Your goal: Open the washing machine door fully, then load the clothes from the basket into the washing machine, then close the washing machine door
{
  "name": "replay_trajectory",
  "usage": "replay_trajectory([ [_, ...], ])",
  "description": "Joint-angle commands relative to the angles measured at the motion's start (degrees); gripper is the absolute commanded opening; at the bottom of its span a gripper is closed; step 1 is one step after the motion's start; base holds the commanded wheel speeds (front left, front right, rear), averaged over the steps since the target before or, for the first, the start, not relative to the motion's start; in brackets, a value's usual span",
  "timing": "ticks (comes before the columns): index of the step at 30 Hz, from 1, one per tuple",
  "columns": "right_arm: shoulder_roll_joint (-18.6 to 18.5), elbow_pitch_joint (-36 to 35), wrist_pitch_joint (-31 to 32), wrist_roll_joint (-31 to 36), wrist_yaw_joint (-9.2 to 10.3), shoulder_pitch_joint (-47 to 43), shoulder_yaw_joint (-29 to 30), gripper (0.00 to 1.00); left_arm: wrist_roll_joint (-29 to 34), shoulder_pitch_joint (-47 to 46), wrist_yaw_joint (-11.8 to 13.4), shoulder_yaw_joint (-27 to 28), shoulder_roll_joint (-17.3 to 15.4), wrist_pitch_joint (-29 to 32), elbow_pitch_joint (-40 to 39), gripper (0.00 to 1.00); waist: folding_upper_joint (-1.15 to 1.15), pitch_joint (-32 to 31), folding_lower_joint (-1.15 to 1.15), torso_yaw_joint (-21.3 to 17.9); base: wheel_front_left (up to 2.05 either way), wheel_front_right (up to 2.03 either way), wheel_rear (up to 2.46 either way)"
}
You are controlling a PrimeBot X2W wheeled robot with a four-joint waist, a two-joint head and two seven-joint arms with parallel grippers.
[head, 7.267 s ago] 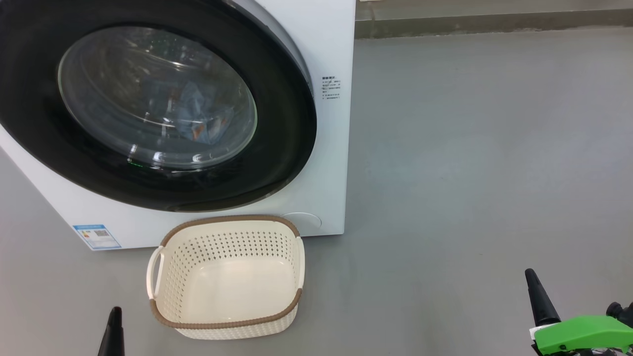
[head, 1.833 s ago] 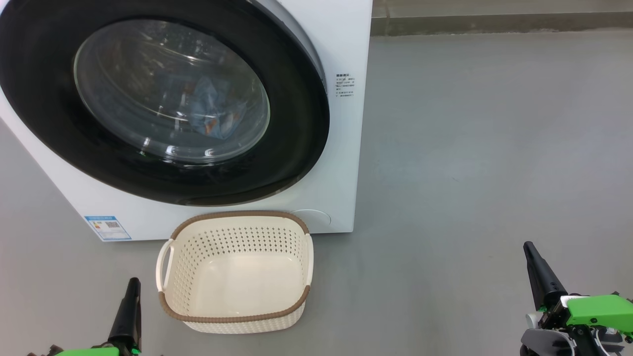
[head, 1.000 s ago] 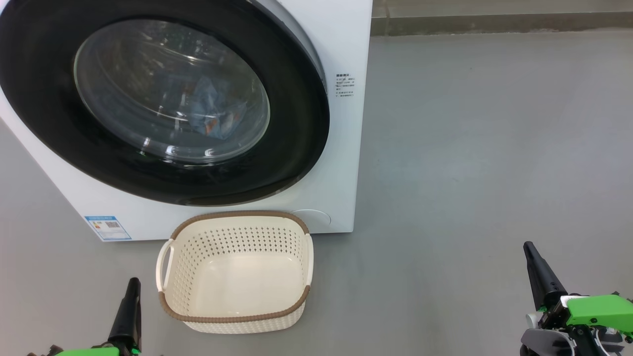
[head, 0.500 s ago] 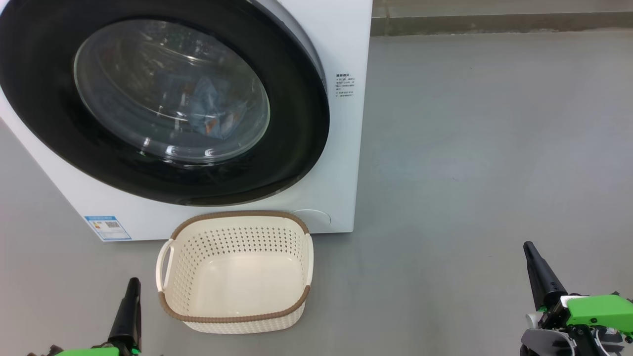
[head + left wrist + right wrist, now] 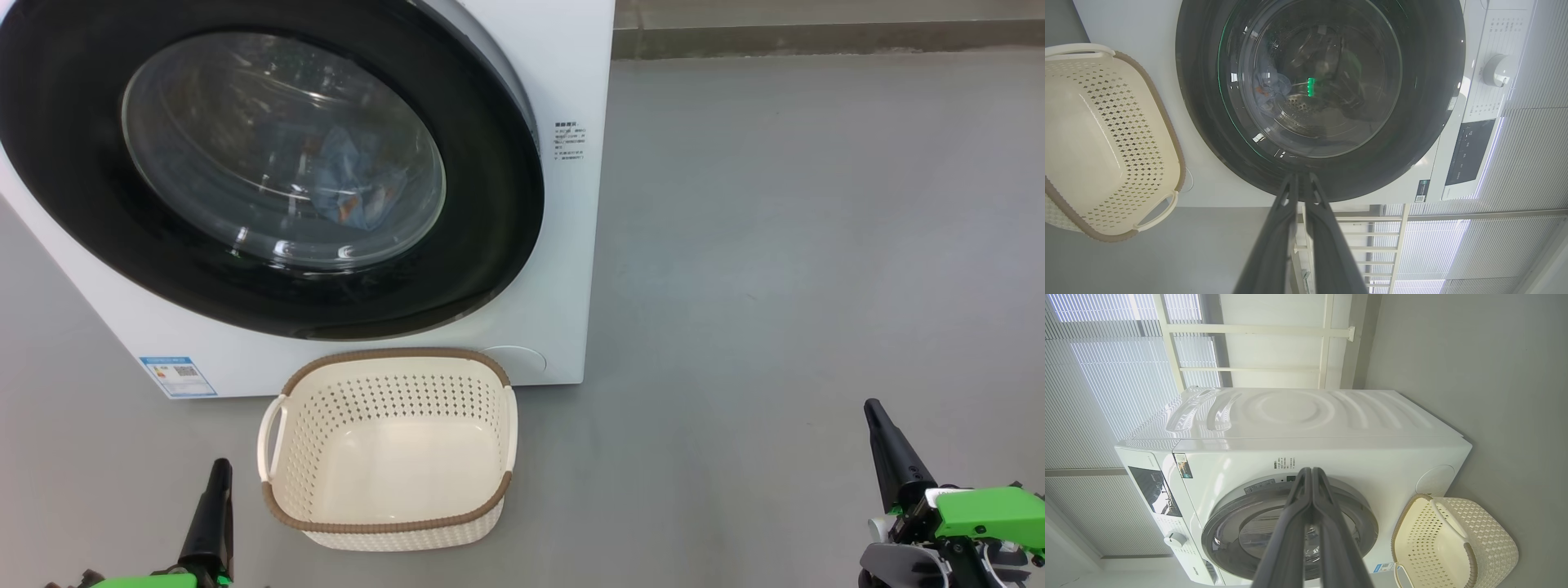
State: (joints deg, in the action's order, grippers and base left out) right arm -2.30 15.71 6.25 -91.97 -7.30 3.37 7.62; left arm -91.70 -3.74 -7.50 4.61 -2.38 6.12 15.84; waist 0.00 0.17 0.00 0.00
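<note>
Seemingly the last step is done. The left hand (image 5: 218, 472) hangs low, fingers pressed together and empty. Just to its right sits the basket (image 5: 392, 357) — nothing in it. Beyond it, ahead of that hand, the washing machine door (image 5: 490, 229) lies flush against the washing machine (image 5: 575, 73), the clothes (image 5: 351, 184) visible behind the glass. The right hand (image 5: 875, 412), likewise pinched shut and empty, hangs well apart — I judge nothing remains beyond confirming the latch.

Long black tapered fingers on left pincer (image 5: 218, 472), right pincer (image 5: 874, 411); bright green housings (image 5: 988, 510); grey wrist block (image 5: 898, 565).
</note>
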Motion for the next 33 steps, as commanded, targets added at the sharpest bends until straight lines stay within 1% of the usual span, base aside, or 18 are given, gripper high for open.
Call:
replay_trajectory([
  [1,-0.58,-1.67,0.24,-0.2,-0.19,2.83,-1.1,0.0,-0.47,-2.46,0.01,1.91,-0.5,0.36,-1.79,0.0,0.0,0.0,0.0,0.0,0.0,0.0,0.0],
  [33,-0.58,-1.67,0.24,-0.2,-0.19,2.83,-1.11,0.0,-0.48,-2.46,0.01,1.9,-0.5,0.36,-1.8,0.0,0.0,0.0,0.0,0.0,0.0,0.0,0.0],
])
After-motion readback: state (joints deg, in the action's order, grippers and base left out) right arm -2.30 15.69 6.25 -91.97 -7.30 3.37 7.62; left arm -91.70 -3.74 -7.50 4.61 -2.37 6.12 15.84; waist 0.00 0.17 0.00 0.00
